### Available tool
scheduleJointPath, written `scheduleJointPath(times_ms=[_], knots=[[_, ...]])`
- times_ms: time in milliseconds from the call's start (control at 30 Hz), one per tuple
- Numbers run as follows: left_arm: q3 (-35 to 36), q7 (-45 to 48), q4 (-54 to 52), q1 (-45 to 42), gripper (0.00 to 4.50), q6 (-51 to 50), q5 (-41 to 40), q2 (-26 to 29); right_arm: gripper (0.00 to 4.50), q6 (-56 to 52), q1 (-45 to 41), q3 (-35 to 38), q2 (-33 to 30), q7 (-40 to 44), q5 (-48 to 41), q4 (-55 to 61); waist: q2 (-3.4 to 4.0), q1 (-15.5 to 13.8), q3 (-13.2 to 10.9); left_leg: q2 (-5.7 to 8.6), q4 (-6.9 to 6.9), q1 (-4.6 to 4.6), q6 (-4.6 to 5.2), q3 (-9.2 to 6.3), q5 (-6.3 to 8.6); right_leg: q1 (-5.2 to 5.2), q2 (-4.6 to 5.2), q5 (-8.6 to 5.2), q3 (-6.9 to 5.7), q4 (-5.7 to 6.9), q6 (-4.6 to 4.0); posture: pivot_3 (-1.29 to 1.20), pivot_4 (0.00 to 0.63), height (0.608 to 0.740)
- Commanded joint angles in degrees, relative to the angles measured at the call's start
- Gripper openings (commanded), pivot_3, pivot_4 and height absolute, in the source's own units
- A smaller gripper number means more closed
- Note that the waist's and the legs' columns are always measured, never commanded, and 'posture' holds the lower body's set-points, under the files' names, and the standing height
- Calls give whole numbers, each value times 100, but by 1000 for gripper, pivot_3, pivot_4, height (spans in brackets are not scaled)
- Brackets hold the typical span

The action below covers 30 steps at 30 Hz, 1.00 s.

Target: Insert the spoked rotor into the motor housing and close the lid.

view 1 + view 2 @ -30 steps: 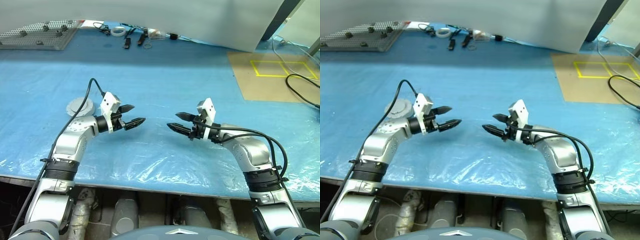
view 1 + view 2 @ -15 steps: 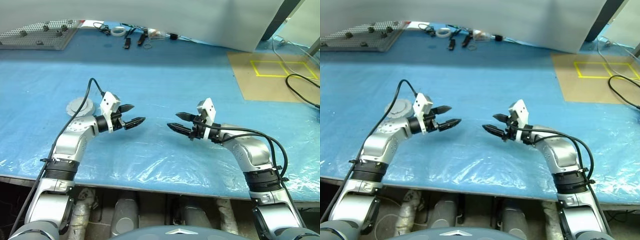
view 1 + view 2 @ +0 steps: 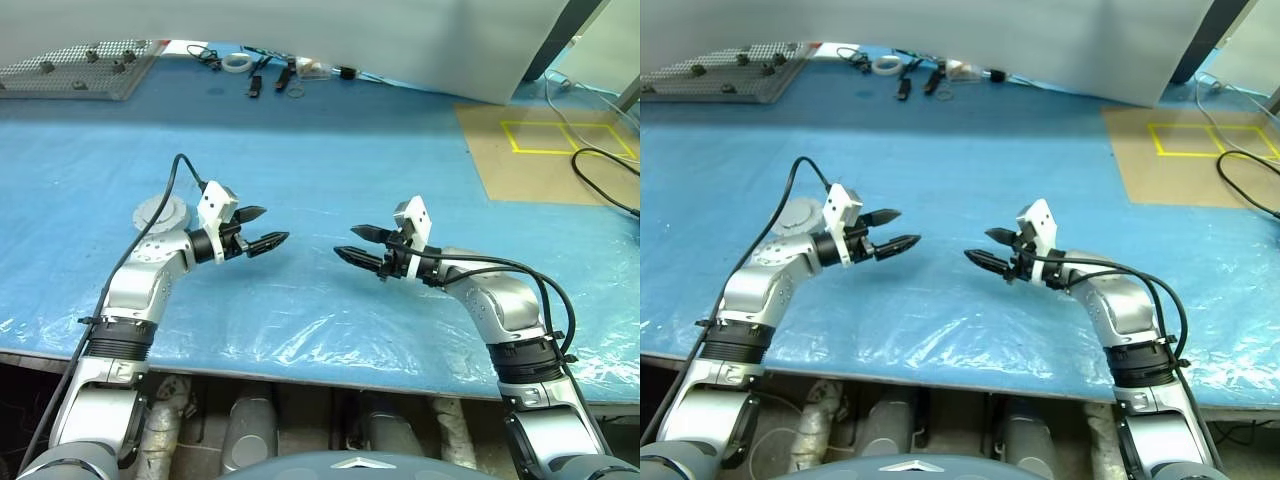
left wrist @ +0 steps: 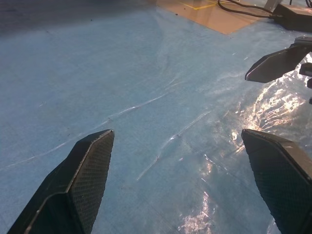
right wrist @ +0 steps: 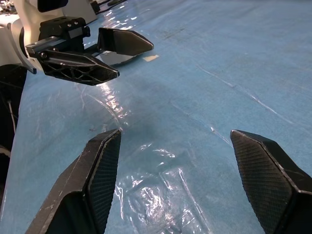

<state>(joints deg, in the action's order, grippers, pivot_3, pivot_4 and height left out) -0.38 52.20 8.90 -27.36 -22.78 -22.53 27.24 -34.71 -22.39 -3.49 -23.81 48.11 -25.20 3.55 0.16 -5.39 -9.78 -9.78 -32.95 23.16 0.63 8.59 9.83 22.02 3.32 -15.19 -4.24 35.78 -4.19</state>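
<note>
This is looking like a robotics lab or a workshop. A wide worktable [image 3: 330, 160] is lying under a blue sheet with clear plastic film [image 3: 300, 320] over its near part. At the far edge a grey perforated board [image 3: 80, 68] with pegs, a roll of tape [image 3: 236, 62] and small black tools [image 3: 255, 85] are lying. On the right, brown cardboard [image 3: 545, 150] is showing a yellow taped square [image 3: 566, 138], and black cables [image 3: 600, 180] are running across it.

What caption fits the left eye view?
Both open grippers, left gripper and right gripper, face each other over blue table.
</note>
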Motion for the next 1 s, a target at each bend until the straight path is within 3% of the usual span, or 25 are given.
scheduleJointPath(times_ms=[33,1000], knots=[[104,20,-185,-64,4408,21,-57,28,3779,13,-62,32,-11,38,-98,187,0,0,0,0,0,0,0,0,0,0,0,0,0,0,0,0,150,740],[77,91,-161,-86,4408,29,-38,47,3779,41,-74,35,-28,83,-57,148,0,1,0,0,0,0,0,0,0,0,0,0,0,0,0,0,150,740]])
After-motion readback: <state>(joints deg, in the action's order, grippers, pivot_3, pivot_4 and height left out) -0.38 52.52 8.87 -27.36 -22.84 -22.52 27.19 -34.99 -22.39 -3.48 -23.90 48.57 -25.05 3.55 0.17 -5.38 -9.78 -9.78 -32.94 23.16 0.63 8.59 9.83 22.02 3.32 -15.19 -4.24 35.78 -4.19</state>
